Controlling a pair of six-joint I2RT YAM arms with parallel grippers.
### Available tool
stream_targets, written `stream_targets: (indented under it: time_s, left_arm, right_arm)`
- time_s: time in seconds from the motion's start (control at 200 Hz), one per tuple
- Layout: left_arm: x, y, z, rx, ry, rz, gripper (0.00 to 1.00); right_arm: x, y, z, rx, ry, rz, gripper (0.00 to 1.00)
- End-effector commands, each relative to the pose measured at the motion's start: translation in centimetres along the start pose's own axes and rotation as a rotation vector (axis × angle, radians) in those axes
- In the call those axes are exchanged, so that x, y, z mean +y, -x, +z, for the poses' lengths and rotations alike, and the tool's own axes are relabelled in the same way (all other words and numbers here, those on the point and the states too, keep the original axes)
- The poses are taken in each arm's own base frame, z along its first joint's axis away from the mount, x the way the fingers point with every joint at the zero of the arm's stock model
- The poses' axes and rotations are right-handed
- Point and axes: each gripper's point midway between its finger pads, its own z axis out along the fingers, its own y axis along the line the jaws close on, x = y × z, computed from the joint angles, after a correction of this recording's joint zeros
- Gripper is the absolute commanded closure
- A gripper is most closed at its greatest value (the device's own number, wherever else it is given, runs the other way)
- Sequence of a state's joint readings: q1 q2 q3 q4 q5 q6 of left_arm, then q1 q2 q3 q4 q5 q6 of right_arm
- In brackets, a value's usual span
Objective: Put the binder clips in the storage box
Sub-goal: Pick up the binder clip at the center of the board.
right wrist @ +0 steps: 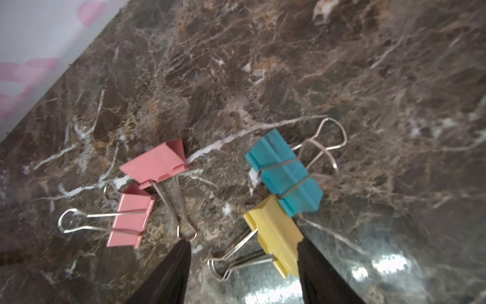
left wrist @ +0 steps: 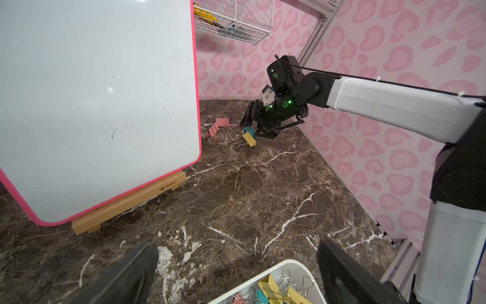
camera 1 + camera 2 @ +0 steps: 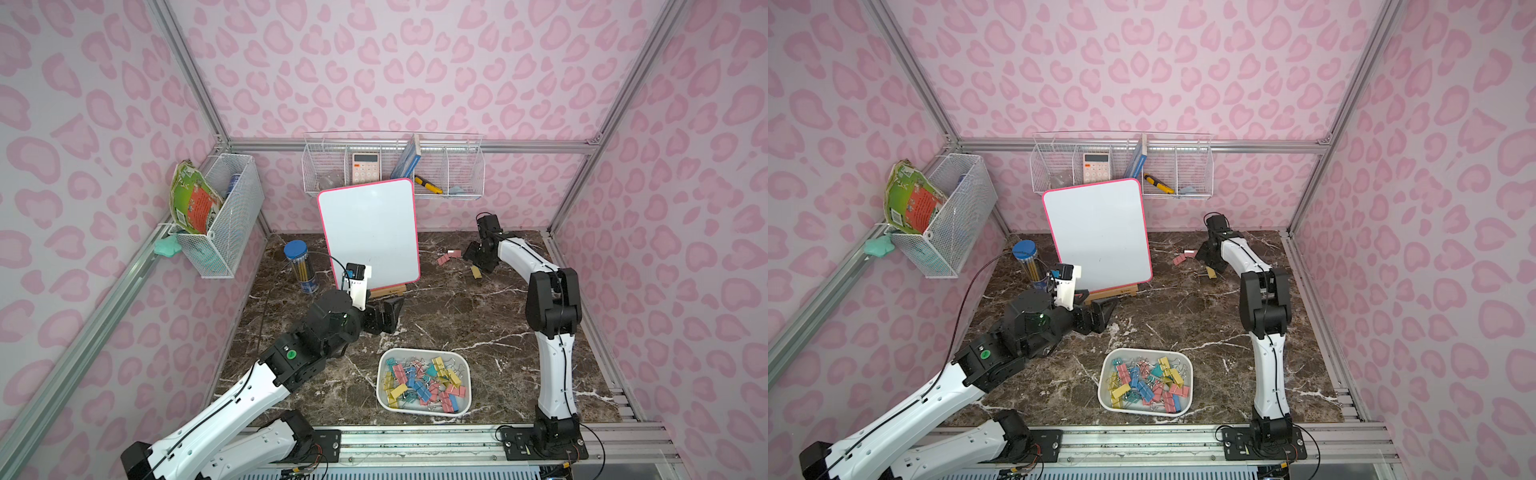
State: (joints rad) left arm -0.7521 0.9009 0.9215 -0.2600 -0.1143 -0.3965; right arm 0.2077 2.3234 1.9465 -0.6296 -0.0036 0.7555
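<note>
The white storage box (image 3: 419, 351) (image 3: 1144, 351) sits near the table's front and holds a heap of pastel binder clips (image 3: 424, 380) (image 3: 1148, 382). Loose clips lie at the back right: two pink clips (image 1: 157, 163) (image 1: 131, 215), a teal clip (image 1: 285, 172) and a yellow clip (image 1: 276, 234) (image 3: 476, 272). My right gripper (image 1: 243, 242) (image 3: 478, 257) is low over them and open. The yellow clip lies on the table just beyond and below its fingertips, not yet between them. My left gripper (image 2: 238, 244) (image 3: 386, 318) hangs wide open with nothing in it, just behind the box's rim (image 2: 289, 263).
A pink-edged whiteboard (image 3: 370, 232) leans on a wooden easel (image 2: 126, 205) at the back middle, close to the left gripper. A pencil jar with a blue lid (image 3: 301, 266) stands to its left. Wire baskets hang on the back wall (image 3: 392, 166) and the left wall (image 3: 224, 212).
</note>
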Motion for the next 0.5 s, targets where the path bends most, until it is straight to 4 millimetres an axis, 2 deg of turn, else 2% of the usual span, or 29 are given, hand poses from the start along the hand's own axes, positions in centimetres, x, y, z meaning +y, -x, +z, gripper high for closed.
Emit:
stream_targets:
  time_s: [0.0, 0.12, 0.255, 0.35, 0.495]
  left_arm:
    - [0.2, -0.1, -0.3, 0.001, 0.003, 0.009, 0.01]
    - [0.3, -0.1, -0.6, -0.008, 0.01, 0.009, 0.01]
    - [0.5, 0.0, -0.9, -0.019, 0.016, 0.007, 0.01]
    - [0.5, 0.0, -0.8, -0.02, 0.016, 0.01, 0.01]
    - [0.3, 0.1, -0.7, -0.015, 0.01, 0.011, 0.01]
  right_arm:
    - [-0.3, -0.7, 0.6, 0.046, -0.035, -0.008, 0.33]
    - [-0.5, -0.8, 1.2, 0.055, -0.042, -0.012, 0.33]
    - [-0.7, -2.0, 1.6, 0.091, -0.052, -0.025, 0.38]
    - [-0.4, -2.6, 1.1, 0.09, -0.051, -0.054, 0.42]
    - [-0.1, -3.5, 0.1, 0.095, -0.033, -0.101, 0.38]
